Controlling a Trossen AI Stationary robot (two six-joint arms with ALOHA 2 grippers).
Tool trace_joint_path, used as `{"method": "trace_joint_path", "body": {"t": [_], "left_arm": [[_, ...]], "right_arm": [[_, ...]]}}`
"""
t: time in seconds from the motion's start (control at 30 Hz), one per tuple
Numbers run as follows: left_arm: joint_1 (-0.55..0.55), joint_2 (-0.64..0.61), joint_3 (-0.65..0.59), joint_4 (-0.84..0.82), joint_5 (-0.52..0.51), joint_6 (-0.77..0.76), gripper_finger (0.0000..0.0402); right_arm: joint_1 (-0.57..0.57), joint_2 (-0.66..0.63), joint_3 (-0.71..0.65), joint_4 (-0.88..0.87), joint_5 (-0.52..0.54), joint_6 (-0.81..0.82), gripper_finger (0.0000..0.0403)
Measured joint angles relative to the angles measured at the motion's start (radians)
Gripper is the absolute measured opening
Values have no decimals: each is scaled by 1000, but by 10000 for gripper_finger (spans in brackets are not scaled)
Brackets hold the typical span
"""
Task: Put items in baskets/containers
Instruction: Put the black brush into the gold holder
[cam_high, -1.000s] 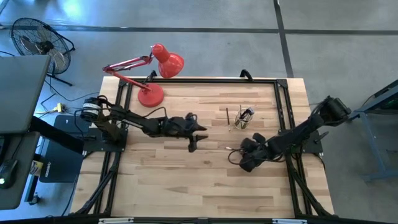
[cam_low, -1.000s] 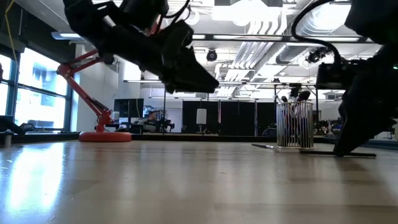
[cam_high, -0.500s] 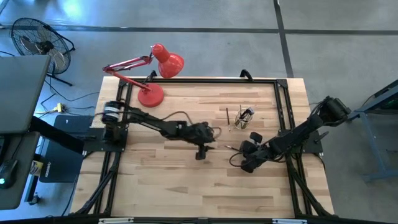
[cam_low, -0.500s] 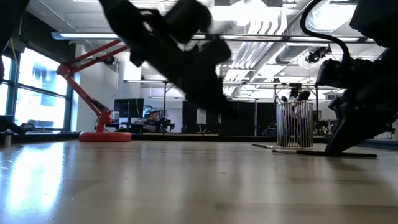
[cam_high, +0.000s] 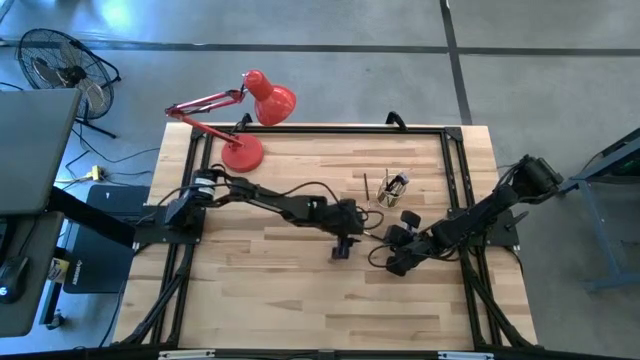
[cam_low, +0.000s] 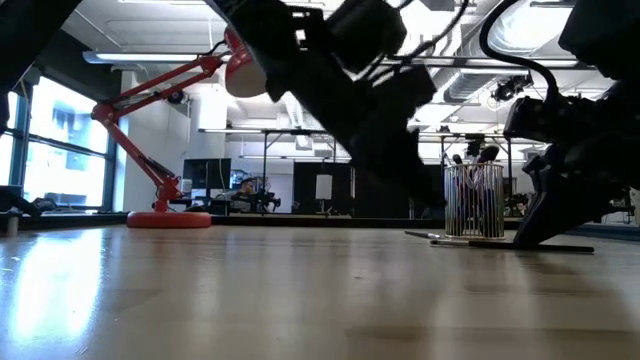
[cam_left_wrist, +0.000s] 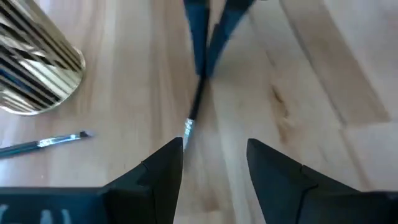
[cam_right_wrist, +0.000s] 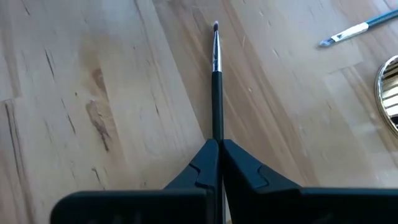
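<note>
Since the earlier frames the left arm has been swung across the table (cam_high: 300, 290) toward the glass cup, and the right gripper's jaws have been closed.

Table: pale wood planks, dark frame at its edges.

Red desk lamp (cam_high: 245, 120): stood well apart from the cup, at the far left corner.

Left gripper (cam_high: 343, 248): held near the cup on its left side, fingers (cam_left_wrist: 163, 171) partly open, nothing between them.

Right gripper (cam_high: 392, 262): set just in front of the cup, fingers pressed together on a dark-handled brush (cam_right_wrist: 216, 68) lying flat.

Glass cup (cam_high: 396, 186): upright on the wood, several brushes standing inside.

Loose brush (cam_left_wrist: 46, 142): laid on the wood just beside the cup, silvery ferrule seen.
</note>
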Motion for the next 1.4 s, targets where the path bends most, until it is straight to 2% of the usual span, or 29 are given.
{"method": "trace_joint_path", "body": {"t": [0.17,0.53,0.7,0.93,1.2,1.4], "left_arm": [[0,28,-6,-19,-53,5,174],[0,71,-2,-1,-31,15,167],[0,72,-3,-4,-28,16,122],[-1,73,-3,-9,-14,19,13],[-1,74,-4,-29,-26,1,3],[-1,75,17,-64,-28,-38,1]], "right_arm": [[0,0,1,23,-2,-22,2],[0,0,0,53,-16,-49,0],[0,0,0,57,-17,-49,1],[1,0,1,65,-19,-40,1],[1,0,1,115,-16,-42,13],[0,-11,2,174,-39,-114,58]]}}
